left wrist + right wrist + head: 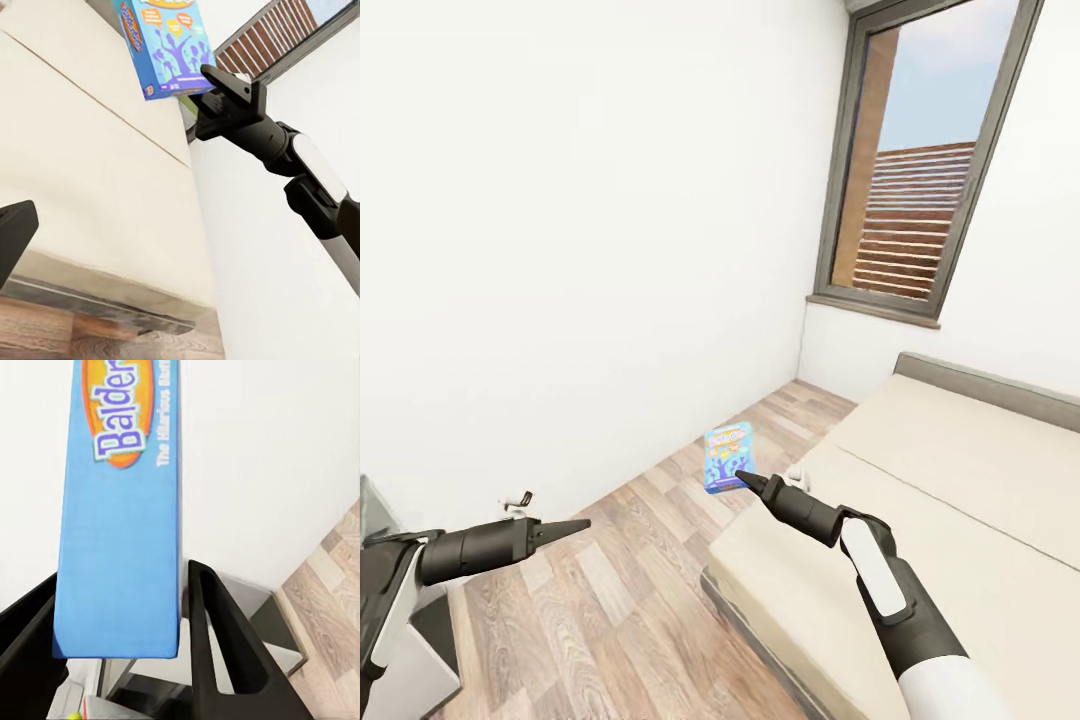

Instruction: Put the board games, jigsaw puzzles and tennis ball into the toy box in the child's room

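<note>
Board game (728,456), pinched in right jaws (741,477)

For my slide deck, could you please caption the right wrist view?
Right gripper clamped on the edge of a blue board game, white wall behind and wood floor below.

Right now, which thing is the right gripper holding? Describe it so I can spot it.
Find the beige bed under the window, then the right gripper reaching past its near corner. Clamped between its fingers is the small board game, a flat bright-blue box printed with cartoons and orange lettering.
</note>
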Tool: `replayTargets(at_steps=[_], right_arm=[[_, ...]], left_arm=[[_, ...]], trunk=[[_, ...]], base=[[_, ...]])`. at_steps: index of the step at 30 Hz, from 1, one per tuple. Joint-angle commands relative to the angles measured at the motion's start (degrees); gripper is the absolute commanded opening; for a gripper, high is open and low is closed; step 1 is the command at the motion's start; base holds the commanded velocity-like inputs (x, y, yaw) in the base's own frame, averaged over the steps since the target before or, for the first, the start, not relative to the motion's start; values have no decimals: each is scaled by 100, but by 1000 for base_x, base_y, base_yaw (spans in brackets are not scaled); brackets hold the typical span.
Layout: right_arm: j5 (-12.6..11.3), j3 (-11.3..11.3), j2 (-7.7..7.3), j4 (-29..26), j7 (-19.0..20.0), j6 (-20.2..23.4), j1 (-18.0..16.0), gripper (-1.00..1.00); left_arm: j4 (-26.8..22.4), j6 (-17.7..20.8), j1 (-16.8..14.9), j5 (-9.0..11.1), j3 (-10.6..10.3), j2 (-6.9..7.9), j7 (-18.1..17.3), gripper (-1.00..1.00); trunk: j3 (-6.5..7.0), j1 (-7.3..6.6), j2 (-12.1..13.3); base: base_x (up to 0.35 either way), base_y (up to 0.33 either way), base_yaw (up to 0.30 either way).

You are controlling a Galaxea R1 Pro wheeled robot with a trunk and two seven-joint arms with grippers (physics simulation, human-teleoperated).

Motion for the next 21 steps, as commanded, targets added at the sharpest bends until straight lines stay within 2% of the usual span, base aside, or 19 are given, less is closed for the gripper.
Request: replayTargets(at_steps=[1,3,21], right_arm=[[-4,-7,3,-1,9,26,-4,-100],[-2,-5,5,-1,7,24,-4,-100],[-1,-4,6,-1,6,20,-4,-100]], left_arm=[[-1,52,-4,12,0,1,-19,100],[-1,51,-6,23,-5,1,-31,100],[-12,61,-6,22,-12,-4,-15,100]], trunk=[[-10,2,-8],[-10,2,-8],[296,-372,674]], base=[[0,-105,283],[0,-55,283],[0,-4,283]])
